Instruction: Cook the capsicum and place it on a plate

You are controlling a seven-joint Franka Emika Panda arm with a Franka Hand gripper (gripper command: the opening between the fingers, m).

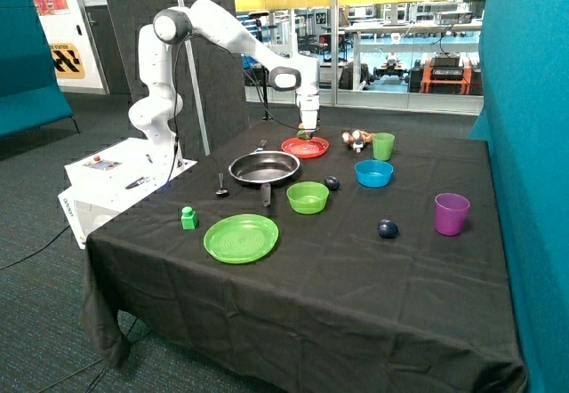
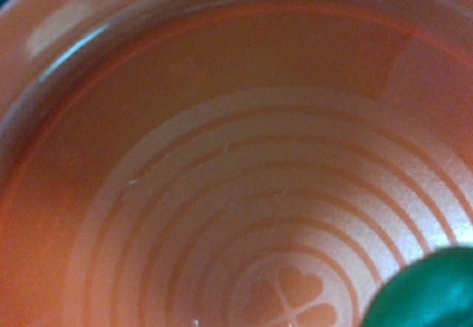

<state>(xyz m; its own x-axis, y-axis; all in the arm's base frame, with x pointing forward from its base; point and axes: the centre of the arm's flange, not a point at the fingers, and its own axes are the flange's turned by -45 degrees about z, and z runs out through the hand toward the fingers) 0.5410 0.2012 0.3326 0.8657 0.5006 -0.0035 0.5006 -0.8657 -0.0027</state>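
Note:
The red-orange plate (image 1: 305, 148) lies at the back of the table, beyond the pan. My gripper (image 1: 307, 129) hangs straight down over the plate's far part, very low. The dark green capsicum (image 1: 304, 133) is right at the gripper's tip, just above or on the plate; I cannot tell whether it rests there. In the wrist view the plate's ringed floor (image 2: 222, 164) fills the picture from close up. A part of the capsicum (image 2: 429, 290) shows at one corner, near the plate's clover mark.
A black frying pan (image 1: 264, 168) lies in front of the plate. Beside it are a green bowl (image 1: 308, 197), a blue bowl (image 1: 373, 172), a green cup (image 1: 383, 146), a purple cup (image 1: 451, 212), two dark blue balls (image 1: 387, 228), a big green plate (image 1: 241, 237) and a light green cube (image 1: 188, 218).

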